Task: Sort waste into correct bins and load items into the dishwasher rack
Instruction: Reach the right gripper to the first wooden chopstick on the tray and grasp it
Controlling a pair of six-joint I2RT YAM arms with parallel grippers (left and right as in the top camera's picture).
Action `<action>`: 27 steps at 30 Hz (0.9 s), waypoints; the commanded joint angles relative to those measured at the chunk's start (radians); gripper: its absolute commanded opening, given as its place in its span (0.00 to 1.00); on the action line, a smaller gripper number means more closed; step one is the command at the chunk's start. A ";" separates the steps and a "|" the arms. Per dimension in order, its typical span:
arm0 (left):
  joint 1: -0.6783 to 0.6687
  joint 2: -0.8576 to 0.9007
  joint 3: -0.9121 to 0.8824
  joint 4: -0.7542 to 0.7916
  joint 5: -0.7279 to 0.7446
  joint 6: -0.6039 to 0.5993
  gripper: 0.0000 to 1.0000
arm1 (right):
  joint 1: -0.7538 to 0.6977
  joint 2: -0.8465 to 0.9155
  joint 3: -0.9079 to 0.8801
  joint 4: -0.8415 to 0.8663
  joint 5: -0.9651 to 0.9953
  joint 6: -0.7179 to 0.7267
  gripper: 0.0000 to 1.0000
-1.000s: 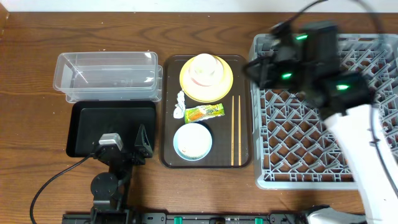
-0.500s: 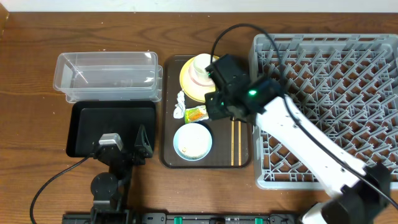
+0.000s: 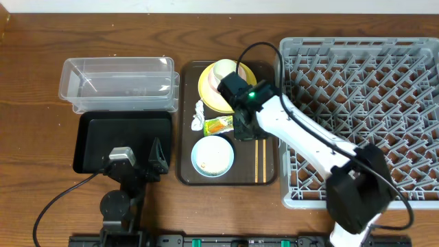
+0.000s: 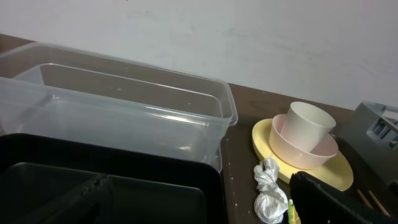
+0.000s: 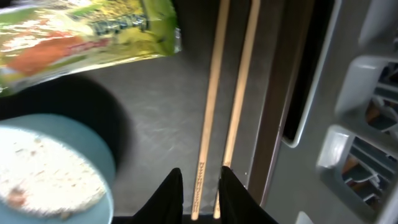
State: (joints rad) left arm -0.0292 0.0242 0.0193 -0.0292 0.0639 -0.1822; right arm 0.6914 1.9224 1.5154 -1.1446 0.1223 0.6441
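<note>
My right gripper [image 3: 245,130] hangs low over the brown serving tray, open by a narrow gap. In the right wrist view its fingertips [image 5: 175,180] straddle one of the two wooden chopsticks [image 5: 211,93], the other lying just right of them. The green-and-yellow wrapper [image 3: 221,125] lies just left of the gripper, and the light blue bowl [image 3: 212,156] with rice scraps lies below it. A crumpled tissue [image 4: 268,193] sits beside the yellow plate [image 3: 209,96], which carries a pink bowl [image 4: 292,148] and white cup [image 4: 310,124]. My left gripper [image 3: 137,163] rests open over the black tray [image 3: 96,137].
The clear tub [image 3: 116,84] stands behind the black tray. The grey dishwasher rack [image 3: 370,89] fills the right side, its wall [image 5: 367,124] close to the chopsticks. The brown serving tray's rim [image 3: 267,180] runs between chopsticks and rack.
My right arm swung from above the rack to the serving tray and came down over the chopsticks, its jaws parting slightly. The left arm has not moved.
</note>
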 commanded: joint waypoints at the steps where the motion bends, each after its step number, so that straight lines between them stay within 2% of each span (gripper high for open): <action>1: -0.003 -0.001 -0.015 -0.037 0.003 0.013 0.93 | -0.004 0.039 -0.006 -0.003 0.031 0.059 0.15; 5: -0.003 0.000 -0.015 -0.037 0.003 0.013 0.93 | -0.008 0.060 -0.041 0.010 0.031 0.085 0.11; 13: -0.003 0.000 -0.015 -0.037 0.003 0.013 0.93 | -0.008 0.060 -0.108 0.057 0.032 0.094 0.13; 24: -0.003 -0.001 -0.015 -0.037 0.003 0.013 0.93 | -0.012 0.060 -0.259 0.237 0.031 0.105 0.15; 27: -0.003 0.000 -0.015 -0.037 0.003 0.013 0.93 | -0.012 0.060 -0.267 0.248 0.031 0.104 0.12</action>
State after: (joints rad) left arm -0.0292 0.0246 0.0193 -0.0292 0.0639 -0.1822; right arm 0.6888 1.9766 1.2701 -0.9108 0.1333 0.7311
